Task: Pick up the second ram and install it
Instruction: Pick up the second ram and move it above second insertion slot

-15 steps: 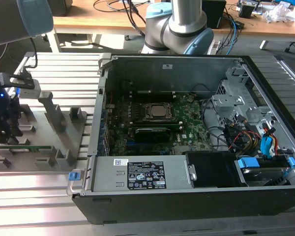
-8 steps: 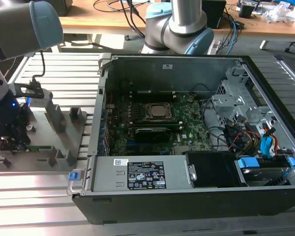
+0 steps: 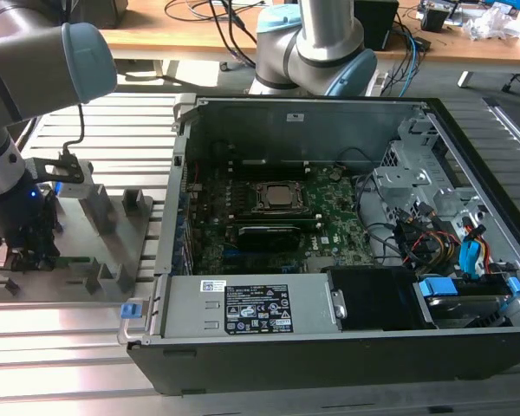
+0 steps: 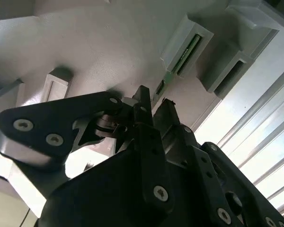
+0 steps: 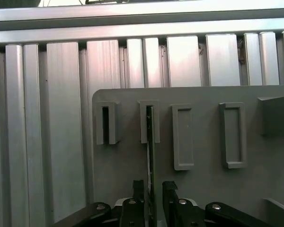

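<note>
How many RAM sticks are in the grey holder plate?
1: the second ram stands edge-up in a slot block, between the open fingers of the gripper. Others may be hidden.

Nothing can be read on the black sticker (image 3: 257,309) (white-lettered, print too small).

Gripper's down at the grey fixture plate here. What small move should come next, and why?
Probably close the gripper. In the first wrist view its fingers straddle the thin green ram stick, which stands on edge in the grey fixture plate, with a gap beside it, so it looks ungripped.
</note>
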Robot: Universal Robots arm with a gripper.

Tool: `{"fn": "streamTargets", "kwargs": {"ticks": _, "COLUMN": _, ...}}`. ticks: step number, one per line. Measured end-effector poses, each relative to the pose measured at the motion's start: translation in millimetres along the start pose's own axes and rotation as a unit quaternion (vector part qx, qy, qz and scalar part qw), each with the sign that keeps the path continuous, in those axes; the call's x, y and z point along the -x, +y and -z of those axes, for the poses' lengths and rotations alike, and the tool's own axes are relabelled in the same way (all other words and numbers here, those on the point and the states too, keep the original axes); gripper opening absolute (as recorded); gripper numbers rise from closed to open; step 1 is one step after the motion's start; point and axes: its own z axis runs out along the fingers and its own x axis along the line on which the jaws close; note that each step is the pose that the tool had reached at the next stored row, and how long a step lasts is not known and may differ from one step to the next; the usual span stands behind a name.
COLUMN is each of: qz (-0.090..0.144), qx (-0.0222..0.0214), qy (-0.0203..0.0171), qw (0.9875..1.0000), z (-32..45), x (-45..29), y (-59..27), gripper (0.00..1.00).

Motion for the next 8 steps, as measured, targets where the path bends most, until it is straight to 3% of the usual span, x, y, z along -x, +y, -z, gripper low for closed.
{"fn": "streamTargets", "kwargs": {"ticks": 2, "qz": 0.000, "qx": 0.0000, "qy": 0.0000, "qw": 1.0000, "z": 0.0, "x": -0.1, "y": 0.0, "gripper": 0.30}}
{"fn": "streamTargets", "kwargs": {"ticks": 3, "qz": 0.000, "qx": 0.0000, "qy": 0.0001, "qw": 1.0000, "z": 0.1, "x": -0.2, "y": 0.0, "gripper": 0.16}}
{"fn": "streamTargets", "kwargs": {"ticks": 8, "qz": 0.000, "qx": 0.0000, "qy": 0.0000, "qw": 1.0000, "z": 0.0, "x": -0.4, "y": 0.0, "gripper": 0.14}}
